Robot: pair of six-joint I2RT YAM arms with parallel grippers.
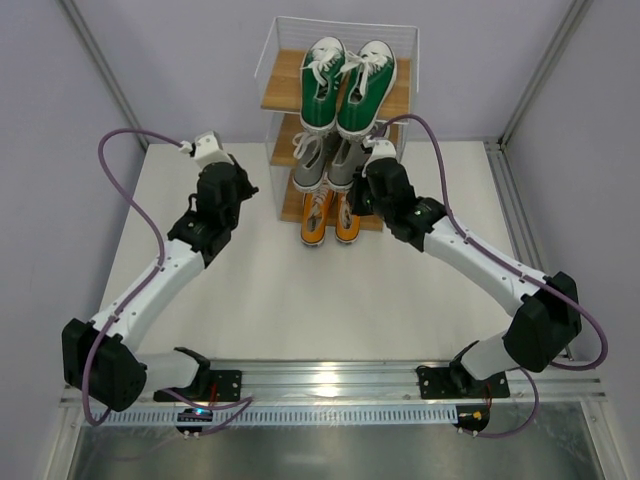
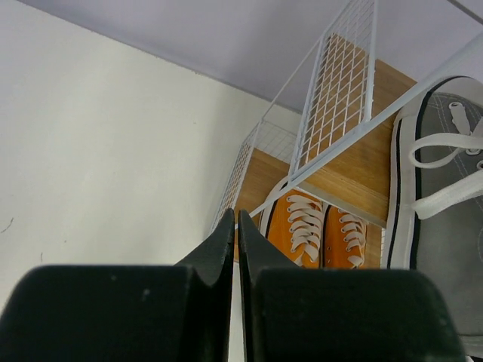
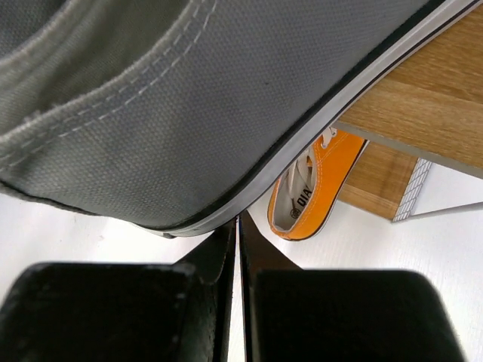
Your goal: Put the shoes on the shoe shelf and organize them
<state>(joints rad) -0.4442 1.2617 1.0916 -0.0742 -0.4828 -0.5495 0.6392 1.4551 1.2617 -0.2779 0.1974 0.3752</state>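
The shoe shelf (image 1: 283, 72) stands at the back middle of the table. The green pair (image 1: 347, 85) is on its top board, the grey pair (image 1: 325, 165) on the middle board, and the orange pair (image 1: 331, 220) on the bottom board, heels sticking out in front. My left gripper (image 1: 250, 188) is shut and empty, just left of the shelf; its wrist view shows the orange pair (image 2: 324, 226) and a grey shoe (image 2: 445, 196). My right gripper (image 1: 365, 190) is shut, its tips (image 3: 238, 219) right at the sole edge of the grey shoe (image 3: 189, 98). An orange shoe (image 3: 313, 188) lies below.
The white table (image 1: 300, 300) stretches in front of the shelf. The shelf's white wire side (image 2: 332, 98) is close to my left fingers. Metal frame posts stand at the back corners (image 1: 535, 70). A rail with the arm bases (image 1: 330, 380) runs along the near edge.
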